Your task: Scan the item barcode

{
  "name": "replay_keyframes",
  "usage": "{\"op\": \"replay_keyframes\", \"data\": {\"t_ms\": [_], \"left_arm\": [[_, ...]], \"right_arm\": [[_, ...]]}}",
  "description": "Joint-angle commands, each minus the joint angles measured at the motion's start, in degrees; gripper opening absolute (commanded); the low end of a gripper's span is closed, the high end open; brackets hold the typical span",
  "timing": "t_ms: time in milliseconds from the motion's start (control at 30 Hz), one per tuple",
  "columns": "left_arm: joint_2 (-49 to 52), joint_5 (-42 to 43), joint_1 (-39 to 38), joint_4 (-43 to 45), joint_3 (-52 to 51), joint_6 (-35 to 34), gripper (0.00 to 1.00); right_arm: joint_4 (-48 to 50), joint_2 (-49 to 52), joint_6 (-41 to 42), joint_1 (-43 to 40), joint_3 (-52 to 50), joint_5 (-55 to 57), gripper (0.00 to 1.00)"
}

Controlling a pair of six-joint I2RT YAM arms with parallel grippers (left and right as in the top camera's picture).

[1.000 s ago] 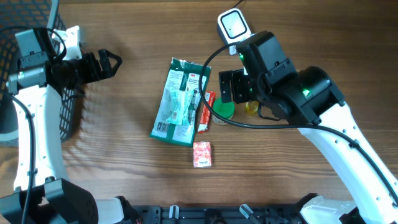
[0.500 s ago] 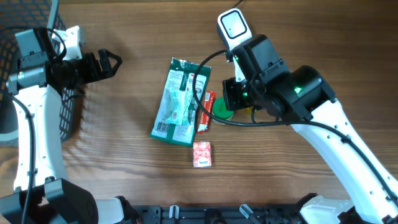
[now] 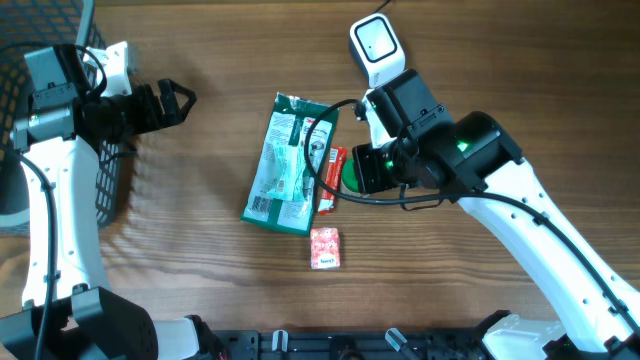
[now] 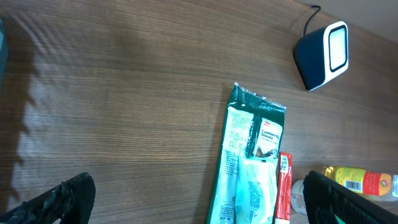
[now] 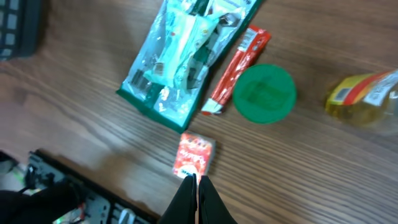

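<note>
The right gripper [image 5: 196,182] is pinched shut on nothing — a green lid [image 5: 263,93] and a red box [image 5: 194,155] lie below. The left gripper [image 3: 180,100] — wide open.

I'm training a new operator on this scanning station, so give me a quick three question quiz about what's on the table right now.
1. True or false: the left gripper is shut.
2. What lies between the green packet and the green lid? A) red stick B) yellow bottle C) scanner
3. What colour is the small box lying alone, nearest the robot's base?
Key: 1 false, it is open. 2 A. 3 red.
</note>
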Motion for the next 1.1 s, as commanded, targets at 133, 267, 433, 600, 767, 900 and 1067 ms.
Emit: {"op": "replay_keyframes", "data": {"t_ms": [133, 267, 433, 600, 767, 900, 1067], "left_arm": [[0.3, 0.7, -0.1, 0.1, 0.3, 0.9, 1.0], [0.3, 0.7, -0.1, 0.1, 0.3, 0.9, 1.0], [0.3, 0.7, -0.1, 0.2, 0.3, 0.9, 1.0], [0.3, 0.7, -0.1, 0.2, 0.3, 0.9, 1.0], [0.3, 0.7, -0.1, 0.1, 0.3, 0.9, 1.0], [0.3, 0.7, -0.1, 0.2, 0.3, 0.9, 1.0], [0.3, 0.7, -0.1, 0.2, 0.3, 0.9, 1.0]], "right_arm": [[0.3, 0.7, 0.1, 0.0, -0.2, -3.9, 0.04], [0.3, 0.7, 0.1, 0.0, -0.2, -3.9, 0.04], [0.3, 0.7, 0.0, 0.0, -0.2, -3.9, 0.44], [0.8, 0.7, 0.0, 0.0, -0.2, -3.9, 0.78], [0.8, 0.7, 0.0, 0.0, -0.2, -3.9, 0.94], [0.8, 0.7, 0.1, 0.0, -0.2, -3.9, 0.97], [1.0, 0.7, 0.0, 0.0, -0.2, -3.9, 0.99]]}}
